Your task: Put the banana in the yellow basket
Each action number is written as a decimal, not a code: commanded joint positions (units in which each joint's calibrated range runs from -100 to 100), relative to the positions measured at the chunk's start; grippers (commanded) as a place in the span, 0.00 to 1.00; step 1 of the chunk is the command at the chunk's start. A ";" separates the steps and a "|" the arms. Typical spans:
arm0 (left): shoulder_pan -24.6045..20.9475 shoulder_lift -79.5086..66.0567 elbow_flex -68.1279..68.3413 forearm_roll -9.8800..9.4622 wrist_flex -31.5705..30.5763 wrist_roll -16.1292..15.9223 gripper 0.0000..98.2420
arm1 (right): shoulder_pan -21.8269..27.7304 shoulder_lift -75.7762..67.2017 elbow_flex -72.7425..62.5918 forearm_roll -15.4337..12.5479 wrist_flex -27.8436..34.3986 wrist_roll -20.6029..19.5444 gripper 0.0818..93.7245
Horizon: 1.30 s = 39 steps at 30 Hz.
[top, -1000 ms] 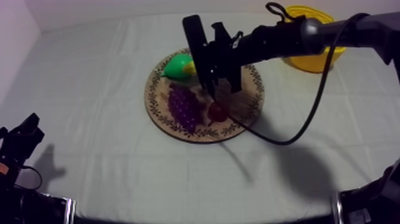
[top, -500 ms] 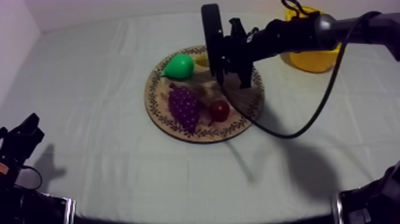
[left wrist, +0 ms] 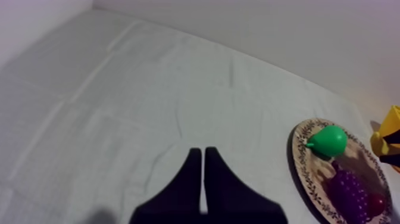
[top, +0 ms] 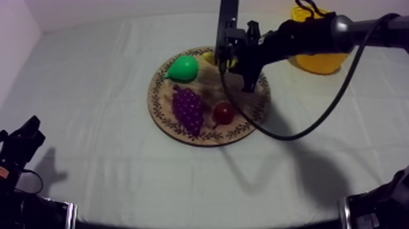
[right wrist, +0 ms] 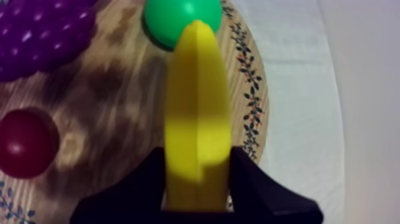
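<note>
While the right gripper [right wrist: 196, 159] clamps the banana [right wrist: 196, 89] over the wooden board [right wrist: 107, 125], the carry step appears to be in hand. The next move calls for travel to the yellow basket [top: 322, 64], well apart from this gripper, then release.

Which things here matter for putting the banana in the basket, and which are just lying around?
For the job: banana, gripped by the right gripper; wooden board; yellow basket.
Just lying about: pear, grapes and small red fruit, all on the board.
</note>
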 commanded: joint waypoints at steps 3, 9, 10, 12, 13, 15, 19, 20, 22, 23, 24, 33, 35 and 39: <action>-0.01 -0.03 0.02 0.00 -0.01 0.01 0.00 | 0.16 -0.36 -0.09 -0.01 0.44 -2.85 0.33; -0.01 -0.03 0.02 0.00 -0.01 0.01 0.00 | -0.17 -0.46 0.67 -0.01 0.59 -4.08 0.32; -0.01 -0.03 0.02 0.00 -0.01 0.01 0.00 | -0.25 -0.42 0.83 -0.01 0.60 -3.92 0.33; -0.01 -0.03 0.02 0.00 -0.01 0.01 0.00 | -0.37 -0.31 1.11 -0.01 0.54 -3.46 0.33; -0.01 -0.03 0.02 0.00 -0.01 0.01 0.00 | -0.41 -0.21 1.24 -0.01 0.46 -3.23 0.33; -0.01 -0.03 0.02 0.00 -0.01 0.01 0.00 | -0.44 -0.01 1.36 -0.01 0.33 -2.78 0.33; -0.01 -0.03 0.02 0.00 -0.01 0.01 0.00 | -0.30 0.51 0.99 -0.01 0.19 -2.04 0.34; -0.01 -0.03 0.02 0.00 -0.01 0.01 0.00 | -0.21 0.67 0.72 -0.01 0.17 -1.87 0.34; -0.01 -0.03 0.02 0.00 -0.01 0.01 0.00 | -0.03 1.00 0.16 -0.01 0.21 -1.47 0.36; -0.01 -0.03 0.02 0.00 -0.01 0.01 0.00 | 0.08 1.14 -0.09 -0.01 0.21 -1.38 0.37; -0.01 -0.03 0.02 0.00 -0.01 0.01 0.00 | 0.18 1.26 -0.33 -0.01 0.21 -1.35 0.39; -0.01 -0.03 0.02 0.00 -0.01 -0.01 0.00 | 0.61 1.68 -1.21 -0.01 -0.38 -1.47 0.34; -0.01 -0.03 0.02 0.00 -0.01 0.00 0.00 | 0.62 1.69 -1.34 -0.01 -0.61 -1.61 0.30; -0.01 -0.03 0.02 0.00 -0.01 0.01 0.00 | 0.72 1.40 -1.43 -0.01 -1.36 -2.52 0.15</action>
